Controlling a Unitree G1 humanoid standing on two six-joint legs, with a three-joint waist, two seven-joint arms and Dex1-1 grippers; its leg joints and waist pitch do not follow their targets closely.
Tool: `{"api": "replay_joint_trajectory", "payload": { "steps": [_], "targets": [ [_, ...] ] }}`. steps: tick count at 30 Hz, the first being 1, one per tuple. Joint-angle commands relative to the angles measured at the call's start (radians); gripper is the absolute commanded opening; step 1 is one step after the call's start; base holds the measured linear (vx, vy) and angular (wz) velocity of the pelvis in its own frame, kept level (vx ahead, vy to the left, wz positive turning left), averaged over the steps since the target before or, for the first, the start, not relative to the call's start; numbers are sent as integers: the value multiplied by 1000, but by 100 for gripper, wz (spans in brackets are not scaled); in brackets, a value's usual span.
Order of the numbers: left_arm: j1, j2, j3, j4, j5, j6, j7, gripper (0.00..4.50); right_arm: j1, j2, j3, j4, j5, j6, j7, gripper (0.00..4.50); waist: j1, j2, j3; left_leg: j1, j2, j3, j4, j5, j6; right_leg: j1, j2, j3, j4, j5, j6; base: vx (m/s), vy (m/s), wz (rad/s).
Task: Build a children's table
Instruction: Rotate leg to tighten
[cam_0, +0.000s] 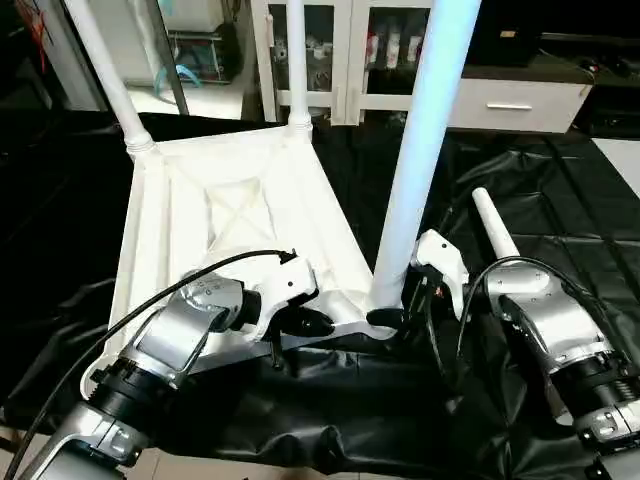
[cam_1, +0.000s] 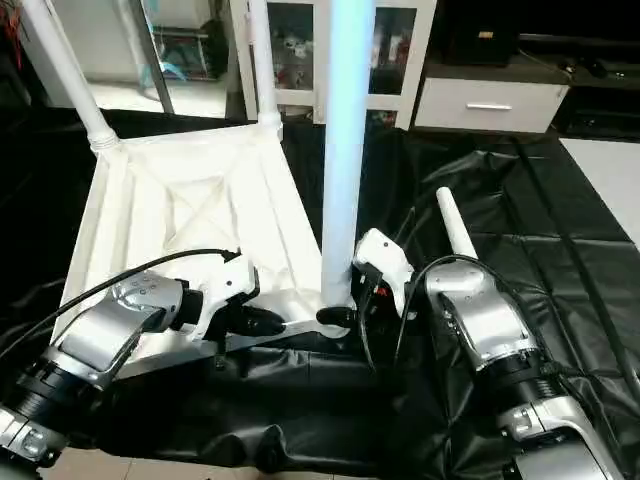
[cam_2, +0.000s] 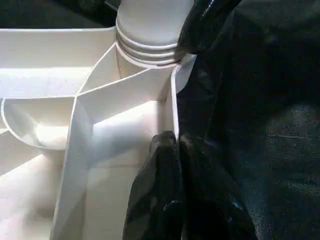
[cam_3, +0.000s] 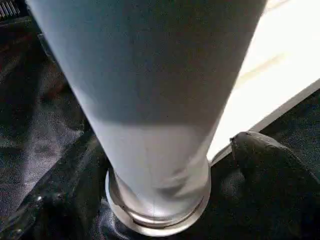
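The white tabletop (cam_0: 200, 180) lies upside down on a black sheet, its ribs facing up. Three white legs stand in its corner sockets: one far left (cam_0: 105, 75), one at the far corner (cam_0: 297, 60) and one at the near right corner (cam_0: 425, 130). Another leg (cam_0: 495, 228) lies loose on the sheet to the right. My left gripper (cam_0: 312, 323) is shut on the tabletop's thin near rim (cam_2: 175, 100), close to the near leg's socket. My right gripper (cam_0: 398, 308) stands open around that leg's base (cam_3: 160, 200); one finger (cam_3: 270, 165) shows a small gap from it.
The black plastic sheet (cam_0: 560, 200) covers the floor around the table, wrinkled near me. White cabinets and a drawer unit (cam_0: 510, 100) stand along the back. A black cable (cam_0: 150, 300) loops over my left forearm.
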Motion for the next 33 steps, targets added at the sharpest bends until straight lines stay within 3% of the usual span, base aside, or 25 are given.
{"api": "replay_joint_trajectory", "payload": {
  "steps": [1,3,4,6,11,17,18,23,28,29,33],
  "targets": [
    [32,-24,-100,33,27,34,-7,0,-29,6,22,-1,-19,-13,-3,406,-4,-17,-48,2,56,-23,-74,-212,56,43,-55,44,-63,-314,-232,0,0,0],
    [24,-44,-79,39,14,67,14,53,-31,6,21,3,-20,-15,-4,417,-2,-16,-48,5,56,-21,-73,-211,56,41,-54,45,-64,-308,-237,0,0,0],
    [21,-51,-72,37,8,80,19,53,-33,6,19,6,-21,-18,-4,417,-3,-21,-48,5,56,-20,-73,-212,57,40,-53,45,-64,-307,-238,0,0,0],
    [21,-50,-76,32,21,69,27,56,-37,7,16,15,-23,-26,-8,417,-6,-18,-48,0,54,-22,-72,-211,59,44,-54,44,-62,-311,-236,0,0,0],
    [21,-58,-71,62,48,37,59,56,-36,8,12,14,-24,-30,-9,417,-12,-17,-51,-1,55,-23,-70,-192,73,45,-53,43,-60,-255,-250,0,0,0],
    [11,-66,-61,75,46,35,72,56,-32,6,8,8,-17,-34,0,417,-12,-18,-50,0,55,-23,-71,-210,70,44,-54,43,-63,-294,-243,0,0,0],
    [11,-68,-57,76,44,31,73,28,-31,5,9,7,-15,-34,5,417,-12,-18,-50,0,56,-23,-70,-208,70,45,-54,43,-62,-289,-245,0,0,0],
    [13,-67,-53,79,46,28,64,8,-24,-14,24,7,-22,-41,38,417,-9,-19,-51,0,55,-22,-68,-194,79,45,-53,42,-60,-266,-253,0,0,0],
    [23,-61,-58,62,34,46,41,8,-23,-19,35,3,-27,-46,57,417,-9,-19,-51,-1,56,-23,-68,-190,80,46,-54,42,-59,-266,-253,0,0,0],
    [27,-61,-59,57,34,47,42,8,-20,-19,39,-3,-25,-45,69,417,-10,-25,-51,-1,56,-22,-68,-191,83,46,-54,42,-60,-268,-253,0,0,0],
    [29,-62,-58,56,35,49,47,8,-31,-3,34,15,-30,-56,52,417,-10,-22,-51,-2,56,-22,-67,-181,87,45,-55,43,-58,-265,-255,0,0,0]
  ]
}}
